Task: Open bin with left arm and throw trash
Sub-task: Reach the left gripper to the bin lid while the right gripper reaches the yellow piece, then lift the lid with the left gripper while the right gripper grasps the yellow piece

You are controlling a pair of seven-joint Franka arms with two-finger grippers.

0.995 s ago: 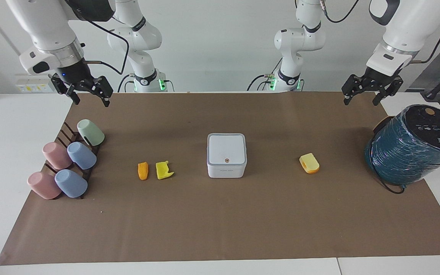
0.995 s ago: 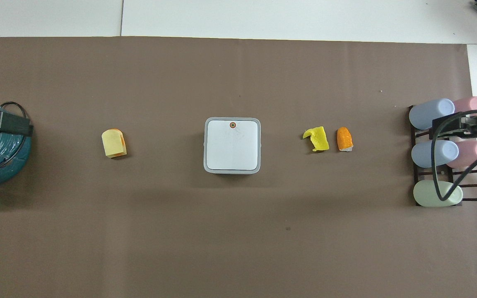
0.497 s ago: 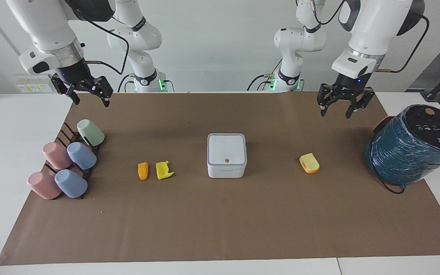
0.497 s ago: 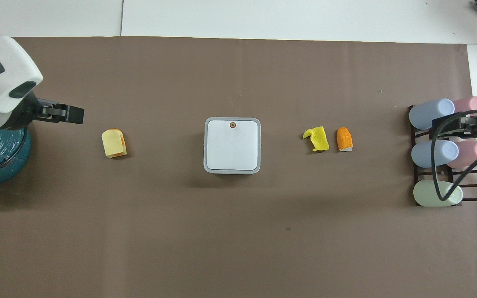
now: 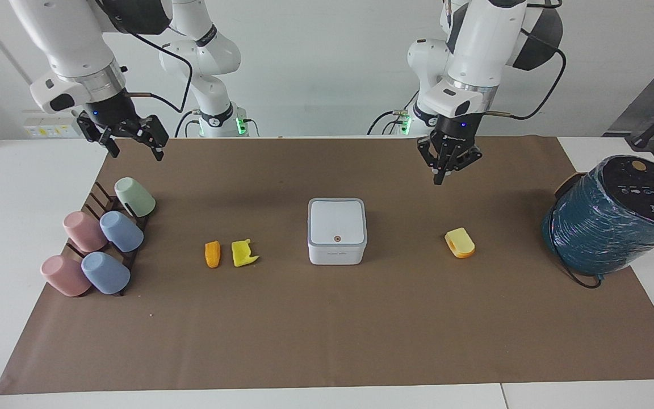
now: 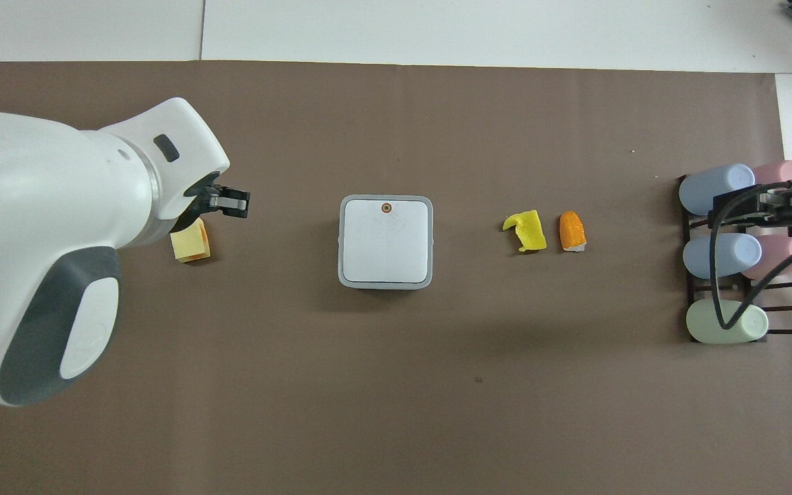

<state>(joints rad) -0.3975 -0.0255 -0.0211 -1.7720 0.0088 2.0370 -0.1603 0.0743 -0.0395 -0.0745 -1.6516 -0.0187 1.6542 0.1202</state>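
Left gripper (image 5: 439, 180) up in the air, jaws clenched on nothing, over bare brown mat (image 5: 361, 329) on the worktop between the bin (image 5: 337, 230) and the pale yellow scrap (image 5: 460, 242). Bin lid down, well apart from those jaws. Orange scrap (image 5: 212, 254) and bright yellow scrap (image 5: 243, 253) lie beside the bin toward the right arm's end. Right gripper (image 5: 131, 143) waits, jaws released, above the cup rack (image 5: 100, 199)

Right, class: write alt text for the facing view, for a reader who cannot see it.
A closed white bin sits mid-table on brown paper, with the left gripper shut and raised over the paper. A pale yellow scrap lies toward the left arm's end; orange and yellow scraps lie toward the right arm's end, where the right gripper waits open.
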